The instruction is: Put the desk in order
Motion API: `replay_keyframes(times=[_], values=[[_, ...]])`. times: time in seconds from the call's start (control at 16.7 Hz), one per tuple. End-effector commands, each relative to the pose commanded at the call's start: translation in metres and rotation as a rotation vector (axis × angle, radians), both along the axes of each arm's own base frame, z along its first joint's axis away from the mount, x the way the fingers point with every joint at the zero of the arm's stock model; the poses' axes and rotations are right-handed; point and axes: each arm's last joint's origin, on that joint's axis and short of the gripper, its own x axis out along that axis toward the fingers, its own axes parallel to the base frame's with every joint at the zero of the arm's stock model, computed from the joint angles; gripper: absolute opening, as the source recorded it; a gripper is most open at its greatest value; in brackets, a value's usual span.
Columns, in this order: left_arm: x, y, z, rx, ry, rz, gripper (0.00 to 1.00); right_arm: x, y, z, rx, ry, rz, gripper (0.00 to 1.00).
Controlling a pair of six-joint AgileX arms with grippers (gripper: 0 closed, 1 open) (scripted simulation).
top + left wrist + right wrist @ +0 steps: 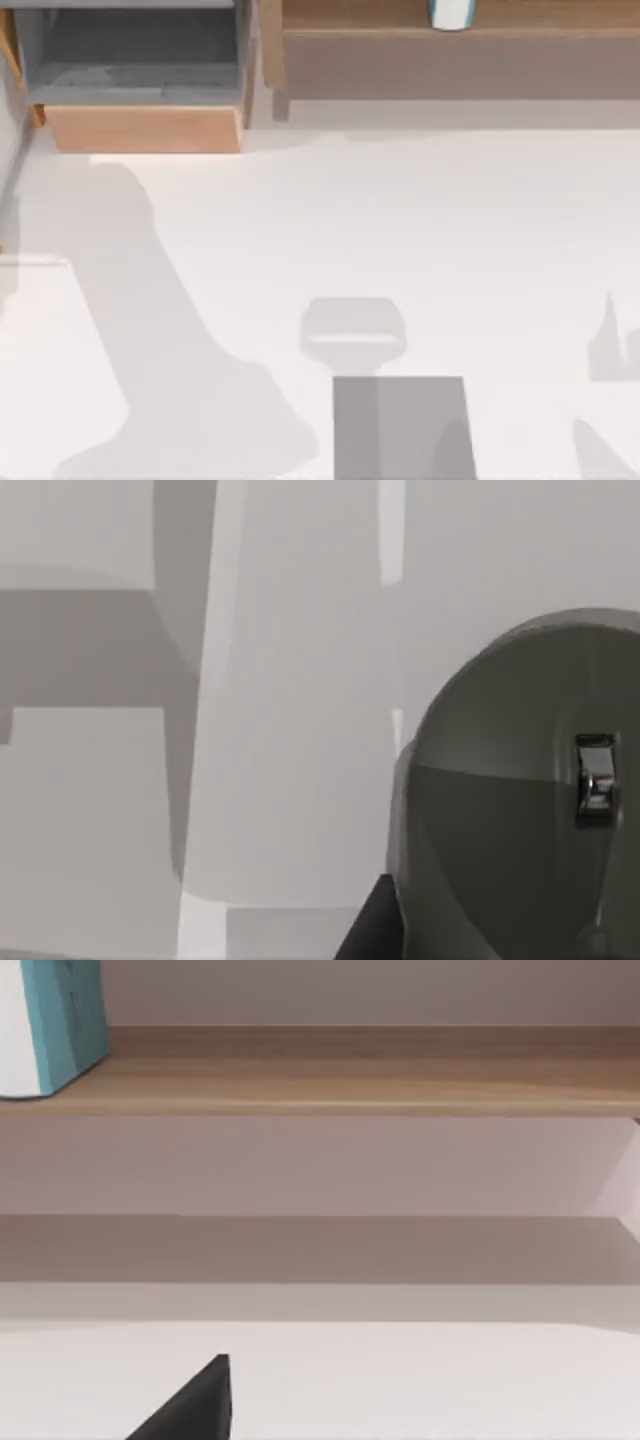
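The desk [420, 220] is a wide white tabletop crossed by soft arm shadows. At its far edge stands a light wooden shelf [460, 45] with a white and blue-green container [452, 12] on top, and the right wrist view faces this shelf [330, 1090] and the container [55, 1025]. A dark edge of my right gripper [195, 1405] juts in low over the desk, well short of the shelf. In the left wrist view, a dark edge of my left gripper [370, 930] sits beside a large grey rounded body [520, 810] over the white surface.
A wooden drawer unit [140, 125] with a grey inside stands at the far left corner. A small grey square mouse pad [400, 425] lies at the near edge, right of centre. A small metal piece [594, 780] shines on the grey rounded body.
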Motion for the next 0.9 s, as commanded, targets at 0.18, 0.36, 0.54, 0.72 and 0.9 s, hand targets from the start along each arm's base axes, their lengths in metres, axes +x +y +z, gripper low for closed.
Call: replay_keyframes(times=[0.18,0.36,0.54,0.72,0.9], values=[[0.0,0.0,0.0,0.0,0.0,0.0,0.0,0.0,0.0,0.0,0.0,0.0,0.0,1.0],[0.0,0.0,0.0,0.0,0.0,0.0,0.0,0.0,0.0,0.0,0.0,0.0,0.0,1.0],[0.0,0.001,0.0,0.001,-0.001,0.0,0.0,0.0,0.0,0.0,0.0,0.0,0.0,1.0],[-0.002,0.003,0.014,0.014,-0.022,0.013,0.0,0.0,0.0,0.0,0.0,0.0,0.0,1.0],[-0.01,0.001,0.04,0.035,-0.038,0.051,0.0,0.0,0.0,0.0,0.0,0.0,0.0,1.0]])
